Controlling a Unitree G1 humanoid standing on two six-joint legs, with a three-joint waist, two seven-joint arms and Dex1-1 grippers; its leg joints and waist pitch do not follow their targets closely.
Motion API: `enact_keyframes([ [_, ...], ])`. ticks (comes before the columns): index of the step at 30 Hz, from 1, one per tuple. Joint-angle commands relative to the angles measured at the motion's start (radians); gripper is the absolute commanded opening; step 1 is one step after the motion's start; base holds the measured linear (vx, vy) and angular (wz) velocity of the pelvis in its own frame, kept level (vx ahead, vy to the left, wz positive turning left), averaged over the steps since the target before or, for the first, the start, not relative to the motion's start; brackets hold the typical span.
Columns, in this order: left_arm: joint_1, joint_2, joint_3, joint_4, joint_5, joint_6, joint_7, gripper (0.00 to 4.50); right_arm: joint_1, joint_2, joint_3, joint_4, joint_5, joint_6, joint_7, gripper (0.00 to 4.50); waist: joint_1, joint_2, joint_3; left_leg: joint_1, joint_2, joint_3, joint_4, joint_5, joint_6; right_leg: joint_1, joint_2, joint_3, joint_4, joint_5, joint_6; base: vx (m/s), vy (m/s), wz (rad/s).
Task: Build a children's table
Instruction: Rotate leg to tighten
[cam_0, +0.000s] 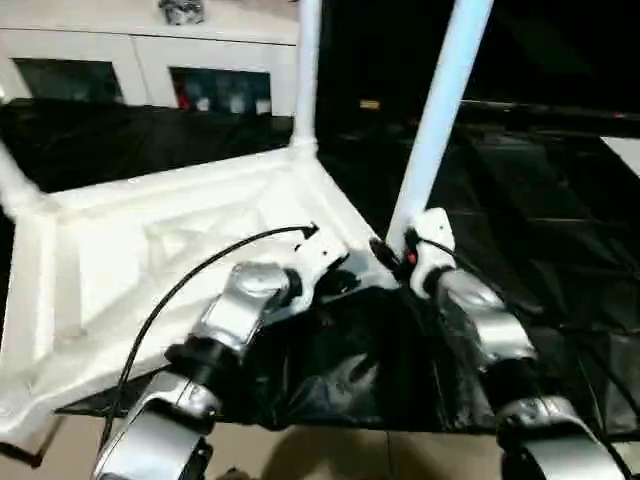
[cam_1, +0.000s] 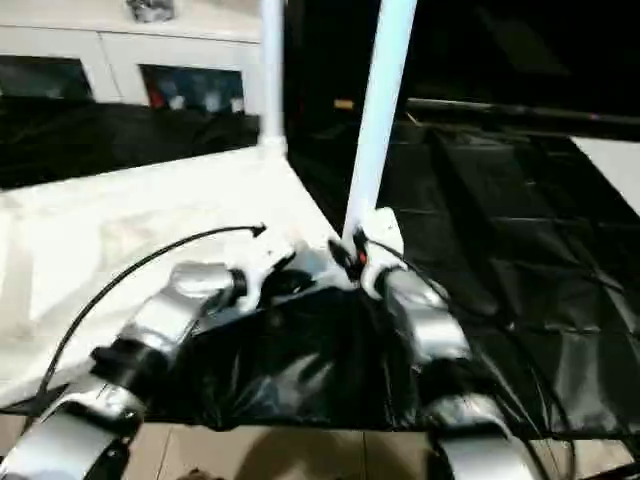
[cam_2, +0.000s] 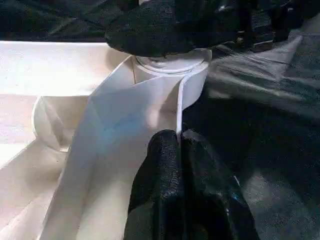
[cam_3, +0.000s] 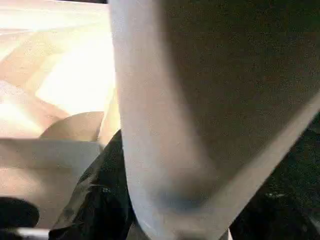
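The white table top (cam_0: 150, 250) lies upside down on a black sheet, its ribbed underside facing up. One white leg (cam_0: 307, 70) stands in the far corner, and another leg (cam_0: 15, 185) rises at the left edge. A third leg (cam_0: 440, 110) stands tilted in the near right corner socket (cam_2: 170, 67). My right gripper (cam_0: 405, 262) is closed around that leg's base; its dark fingers (cam_2: 165, 25) wrap it just above the socket. My left gripper (cam_2: 177, 137) is shut on the table top's thin rim wall beside the same corner.
A black sheet (cam_0: 520, 200) covers the surface to the right and under my forearms. A white cabinet (cam_0: 150, 70) with glass doors stands at the back. A black cable (cam_0: 200, 260) loops over my left forearm. Beige floor (cam_0: 330, 455) shows below.
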Motion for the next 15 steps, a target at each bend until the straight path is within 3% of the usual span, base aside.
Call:
enact_keyframes([
  [1,-0.060,-0.052,-0.014,-0.001,0.000,-0.031,0.049,0.00,-0.005,0.082,0.106,0.071,-0.052,-0.019,0.040,1.95,-0.002,-0.002,-0.063,0.015,0.038,-0.019,-0.076,-0.310,0.011,0.030,-0.075,0.043,-0.095,-0.426,-0.148,0.000,0.000,0.00],
  [2,-0.060,-0.050,-0.015,-0.004,0.001,-0.037,0.040,0.00,-0.011,0.087,0.102,0.075,-0.040,-0.022,0.061,1.95,-0.001,-0.002,-0.065,0.013,0.037,-0.018,-0.075,-0.299,0.017,0.034,-0.074,0.043,-0.091,-0.396,-0.157,0.000,0.000,0.00],
  [4,-0.056,-0.043,-0.016,-0.010,-0.001,-0.045,0.025,0.00,-0.014,0.087,0.091,0.075,-0.017,-0.013,0.086,2.51,0.000,-0.001,-0.065,0.011,0.038,-0.016,-0.075,-0.283,0.025,0.035,-0.073,0.045,-0.087,-0.361,-0.168,0.000,0.000,0.00],
  [6,-0.045,-0.028,-0.022,-0.020,-0.009,-0.067,-0.010,0.00,-0.017,0.081,0.085,0.083,-0.017,-0.021,0.101,2.67,0.001,-0.006,-0.066,0.011,0.039,-0.015,-0.075,-0.277,0.029,0.036,-0.072,0.045,-0.085,-0.349,-0.173,0.000,0.000,0.00],
  [9,-0.031,-0.010,-0.024,-0.038,-0.020,-0.076,-0.048,0.00,-0.009,0.056,0.102,0.072,-0.036,-0.039,0.111,3.00,0.001,-0.001,-0.068,0.008,0.040,-0.015,-0.075,-0.245,0.034,0.041,-0.073,0.046,-0.076,-0.286,-0.192,0.000,0.000,0.00],
  [12,-0.010,0.018,-0.028,-0.065,-0.039,-0.096,-0.117,0.00,0.008,0.018,0.115,0.043,-0.028,-0.067,0.192,3.00,0.000,-0.002,-0.068,0.007,0.040,-0.015,-0.074,-0.246,0.040,0.044,-0.074,0.046,-0.075,-0.278,-0.199,0.000,0.000,0.00],
  [15,0.007,0.047,-0.030,-0.090,-0.054,-0.106,-0.178,0.00,0.047,-0.032,0.145,-0.024,0.001,-0.086,0.340,3.00,0.001,0.000,-0.071,0.007,0.042,-0.011,-0.070,-0.213,0.063,0.047,-0.071,0.048,-0.068,-0.206,-0.218,0.000,0.000,0.00],
])
